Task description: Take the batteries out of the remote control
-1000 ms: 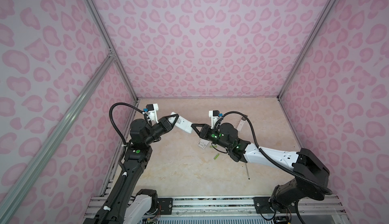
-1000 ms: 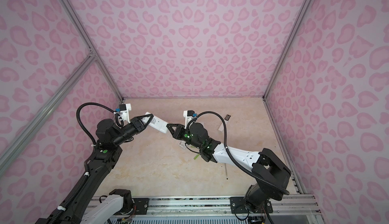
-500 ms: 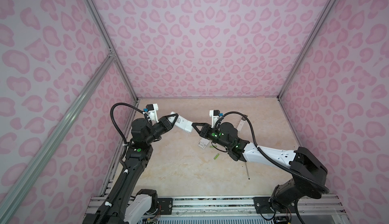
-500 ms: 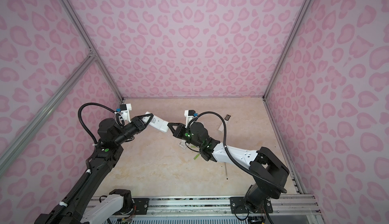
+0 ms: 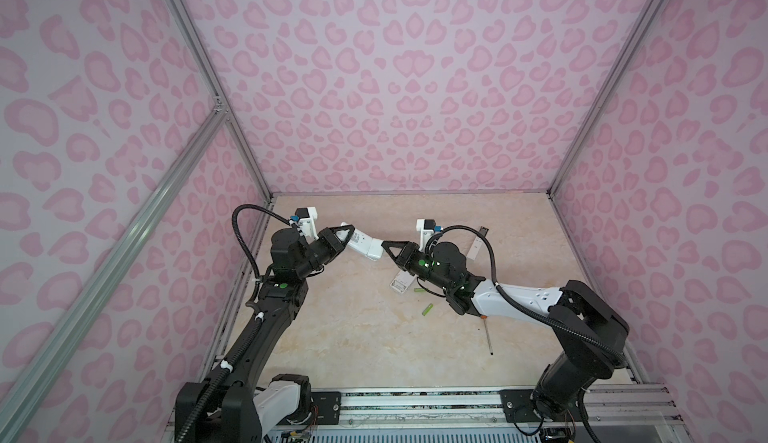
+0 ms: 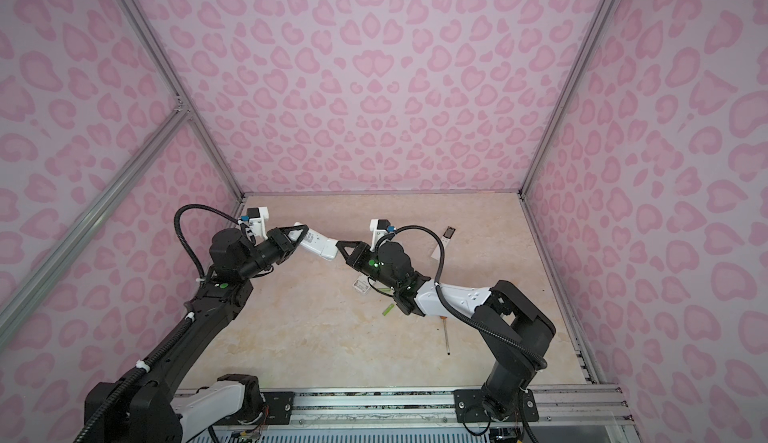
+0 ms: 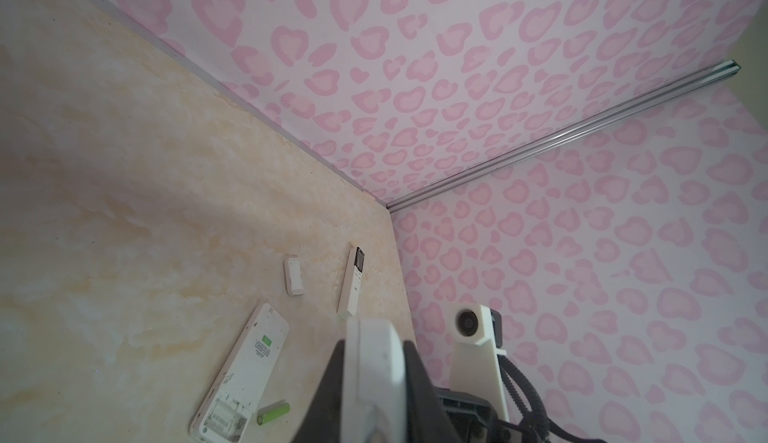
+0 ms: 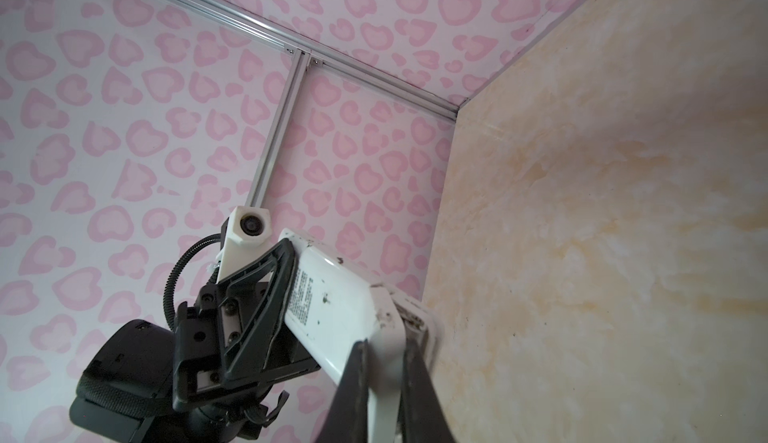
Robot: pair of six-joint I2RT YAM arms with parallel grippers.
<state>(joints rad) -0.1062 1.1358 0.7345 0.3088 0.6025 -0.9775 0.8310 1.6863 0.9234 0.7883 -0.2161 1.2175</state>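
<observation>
A white remote control (image 5: 363, 245) (image 6: 318, 245) hangs in the air between my two arms. My left gripper (image 5: 348, 231) (image 7: 374, 345) is shut on its far end. At the other end my right gripper (image 5: 384, 249) (image 8: 384, 349) is shut on a thin white flap, seemingly the remote's back cover (image 8: 384, 324). The compartment behind it shows only as a dark edge, so any batteries inside are hidden. A lime-green battery (image 5: 427, 309) (image 6: 388, 309) (image 7: 273, 414) lies loose on the table. A second battery (image 5: 419, 291) peeks out from under my right arm.
A wide white remote (image 5: 401, 285) (image 7: 241, 374) lies back up on the table below my right gripper. A slim remote (image 5: 476, 245) (image 7: 351, 287) and a small white cover (image 7: 294, 276) lie at the back right. A screwdriver (image 5: 488, 337) lies near my right arm.
My right gripper's jaws have narrowed onto the white flap at the remote's end. Both arms and the held remote have moved down a little.
</observation>
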